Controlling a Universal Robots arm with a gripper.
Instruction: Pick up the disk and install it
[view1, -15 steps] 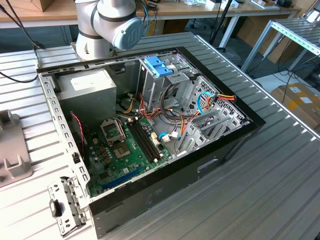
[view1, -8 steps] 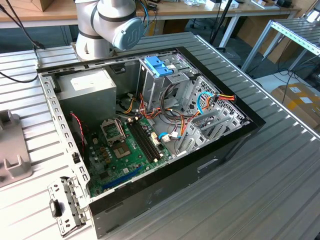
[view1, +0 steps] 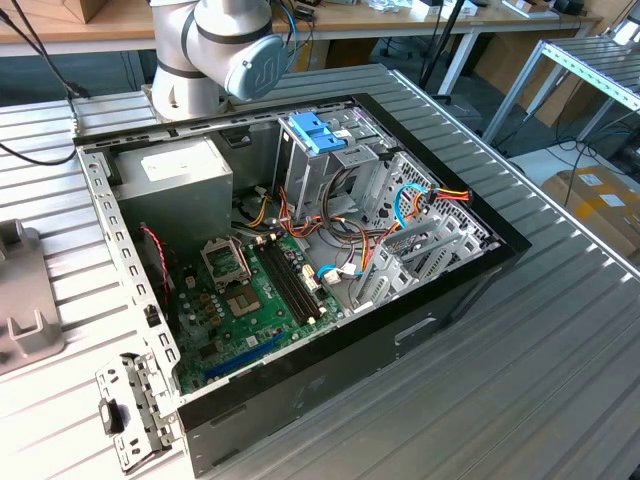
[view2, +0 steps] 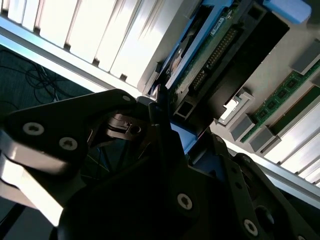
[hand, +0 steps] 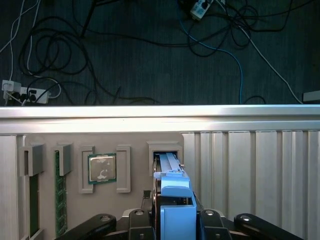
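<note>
So, the disk (hand: 171, 172) stands on edge in a slot of a grey fixture plate (hand: 135, 145), with its blue carrier facing the camera in the first wrist view. In the second wrist view the disk (view2: 200, 55) shows its green circuit board and connector row, with the blue frame along its edge. The claw (hand: 175, 216) straddles the disk at a narrow setting, its black pads flush against both sides of the carrier with no gap visible, so it is gripping the disk. The disk sits in the slot, not lifted. In the second wrist view the claw (view2: 167, 125) reaches the disk's near end.

On the same plate, a CPU chip (hand: 102, 167) sits in a recess just beside the disk's slot, and RAM sticks (hand: 60, 200) lie in slots further along. The plate lies on a ribbed aluminium surface (hand: 250, 170) near its edge. Beyond the edge is dark floor with loose cables (hand: 75, 55).

In the exterior view an open PC case (view1: 470, 290) lies on the surface (view1: 560, 380), close to the robot arm's base (view1: 215, 50). Inside it are the motherboard (view1: 245, 300), a grey power supply (view1: 185, 175) and a drive cage with a blue latch (view1: 315, 130).
</note>
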